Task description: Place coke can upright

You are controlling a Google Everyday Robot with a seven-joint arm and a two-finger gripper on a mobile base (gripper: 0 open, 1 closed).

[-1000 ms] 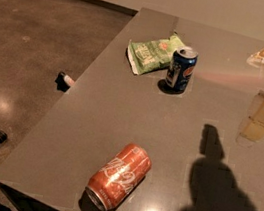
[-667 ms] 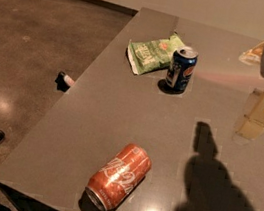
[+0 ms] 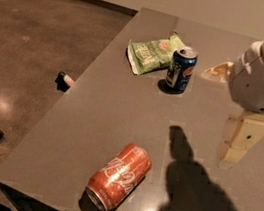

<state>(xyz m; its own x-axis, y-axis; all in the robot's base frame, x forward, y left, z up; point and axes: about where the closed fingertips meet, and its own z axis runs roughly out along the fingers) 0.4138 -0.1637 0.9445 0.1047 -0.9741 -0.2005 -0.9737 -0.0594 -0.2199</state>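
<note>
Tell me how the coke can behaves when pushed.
On its side near the table edge, the coke can would probably roll if nudged. Its smooth wall may slip when grasped. The gripper hangs to its right.

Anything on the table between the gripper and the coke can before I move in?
Nothing: the camera view shows only bare table with the arm's shadow between the gripper at right and the coke can lying on its side.

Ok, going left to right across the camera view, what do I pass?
Small dark object on the floor → coke can lying on its side → dark blue can, upright → pincer, hanging above the table at the right. The green bag overlaps both cans' spans, so it is left out.
</note>
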